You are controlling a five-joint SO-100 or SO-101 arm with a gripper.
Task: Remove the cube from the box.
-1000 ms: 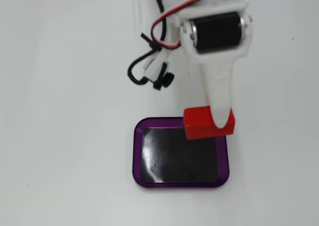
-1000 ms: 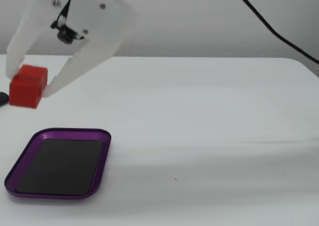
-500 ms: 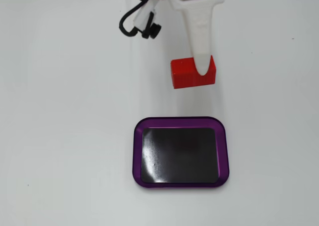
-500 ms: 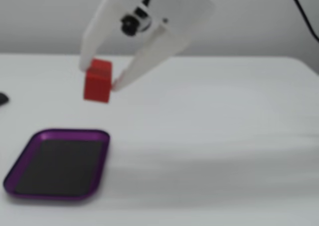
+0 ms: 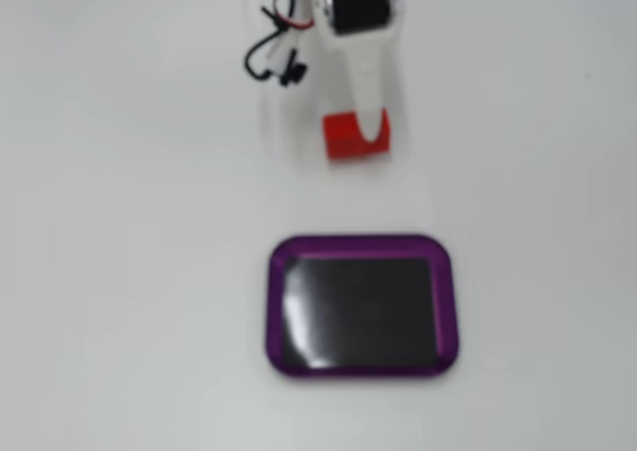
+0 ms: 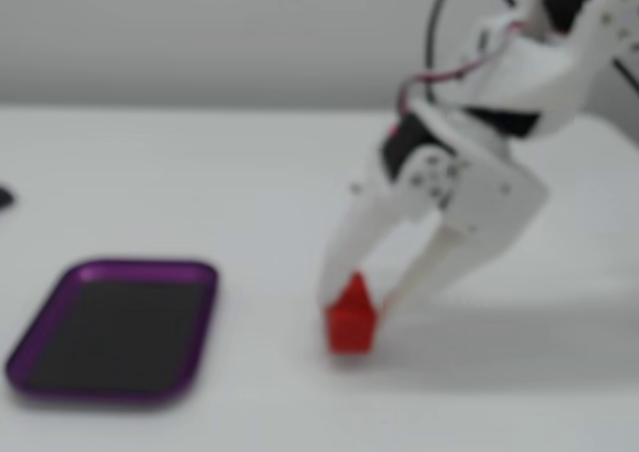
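Note:
The red cube (image 5: 343, 144) lies on the white table outside the box, a little beyond its far rim in a fixed view. The box (image 5: 358, 243) is a purple-rimmed tray with a bare black floor. In the other fixed view the cube (image 6: 351, 334) rests on the table to the right of the box (image 6: 100, 392). My white gripper (image 6: 357, 300) reaches down over the cube, one finger on each side of its top and touching it. Seen from above, a white finger (image 5: 372, 112) covers part of the cube. Both views are blurred.
Loose black and red wires (image 5: 274, 48) hang beside the arm's black motor (image 5: 358, 5) at the far edge. A small dark object (image 6: 3, 198) sits at the left border.

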